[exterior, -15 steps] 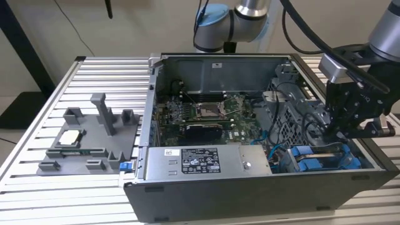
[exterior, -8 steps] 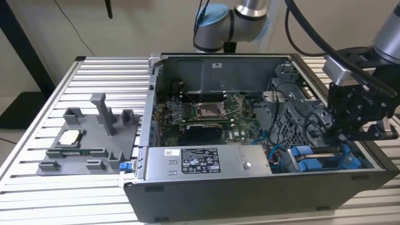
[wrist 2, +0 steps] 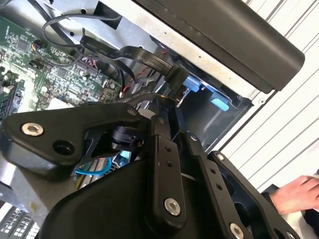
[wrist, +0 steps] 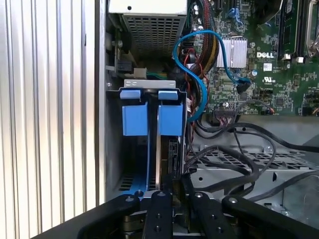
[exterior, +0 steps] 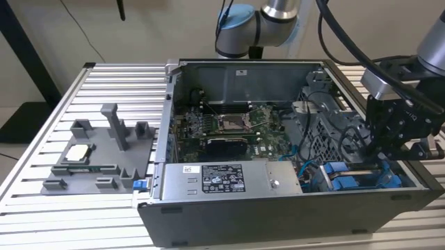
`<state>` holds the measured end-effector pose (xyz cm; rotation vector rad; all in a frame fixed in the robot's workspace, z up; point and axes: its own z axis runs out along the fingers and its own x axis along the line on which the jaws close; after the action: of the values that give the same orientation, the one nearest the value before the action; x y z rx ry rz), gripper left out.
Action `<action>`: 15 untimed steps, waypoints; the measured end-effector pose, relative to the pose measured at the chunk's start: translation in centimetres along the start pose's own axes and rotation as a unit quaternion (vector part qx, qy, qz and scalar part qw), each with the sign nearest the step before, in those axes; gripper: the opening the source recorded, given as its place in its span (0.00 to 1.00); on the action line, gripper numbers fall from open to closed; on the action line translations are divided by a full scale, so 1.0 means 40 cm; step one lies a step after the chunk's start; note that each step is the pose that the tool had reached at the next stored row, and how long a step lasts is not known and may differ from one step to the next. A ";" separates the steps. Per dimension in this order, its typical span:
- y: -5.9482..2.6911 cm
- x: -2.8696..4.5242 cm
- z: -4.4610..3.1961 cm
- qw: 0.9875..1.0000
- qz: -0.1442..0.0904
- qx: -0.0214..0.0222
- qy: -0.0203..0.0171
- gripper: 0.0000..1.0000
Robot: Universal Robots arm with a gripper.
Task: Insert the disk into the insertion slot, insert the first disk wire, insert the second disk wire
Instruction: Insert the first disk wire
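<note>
The disk (wrist: 169, 119), in its blue carrier, stands inside the grey sheet-metal insertion slot (wrist: 149, 83) at the case's front corner, on the exterior view's right, beside a second blue carrier (wrist: 134, 118). My gripper (exterior: 384, 156) hangs right over this bay. In both wrist views the fingers (wrist: 160, 204) run close together to a tip at the disk's rear edge. There my gripper (wrist 2: 167, 102) looks shut on the black connector of a flat disk wire (wrist 2: 174, 77). A blue plug (wrist 2: 192, 83) sits just past it. The contact point itself is hidden by the fingers.
A grey power-supply box (exterior: 222, 179) lies beside the bay, with the motherboard (exterior: 230, 125) behind it. A blue cable (wrist: 199, 74) and black cables (wrist: 239, 154) loop near the slot. A grey fixture tray (exterior: 97, 156) sits outside the case. A person's hand (wrist 2: 298, 194) is nearby.
</note>
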<state>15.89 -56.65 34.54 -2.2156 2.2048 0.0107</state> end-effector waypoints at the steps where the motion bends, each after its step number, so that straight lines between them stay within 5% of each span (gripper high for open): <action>1: 0.000 0.000 0.001 1.000 0.000 0.000 0.000 0.19; 15: 0.000 0.000 0.016 1.000 0.000 0.000 -0.004 0.19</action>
<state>15.90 -56.65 33.90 -2.2115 2.2007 0.0194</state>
